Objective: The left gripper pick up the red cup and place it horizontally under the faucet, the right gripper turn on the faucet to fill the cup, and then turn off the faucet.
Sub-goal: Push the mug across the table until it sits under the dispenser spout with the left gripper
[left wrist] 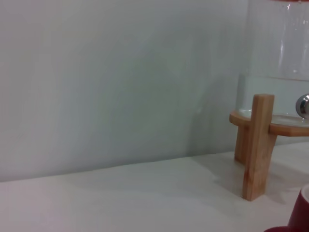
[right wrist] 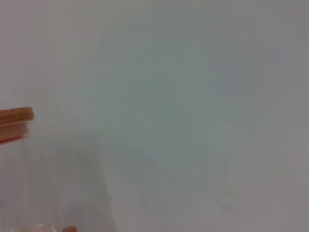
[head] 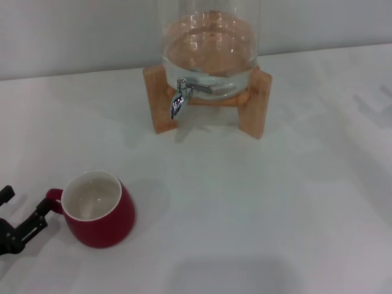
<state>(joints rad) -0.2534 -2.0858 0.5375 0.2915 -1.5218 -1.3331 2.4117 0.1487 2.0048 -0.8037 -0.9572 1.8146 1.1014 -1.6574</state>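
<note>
The red cup (head: 98, 211) stands upright on the white table at the front left, its cream inside showing and its loop handle (head: 54, 198) pointing left. My left gripper (head: 23, 205) is low at the left edge, open, with one fingertip (head: 41, 208) right at the handle and nothing held. A sliver of the cup shows in the left wrist view (left wrist: 300, 215). The chrome faucet (head: 180, 99) sticks out of the glass dispenser (head: 211, 49) at the back centre, its spout pointing down; its edge also shows in the left wrist view (left wrist: 304, 106). My right gripper is out of view.
The dispenser rests on a wooden stand (head: 257, 104), whose leg shows in the left wrist view (left wrist: 256, 145). The dispenser's wooden lid (right wrist: 14, 121) shows in the right wrist view against the grey wall. White table (head: 257, 202) stretches between cup and stand.
</note>
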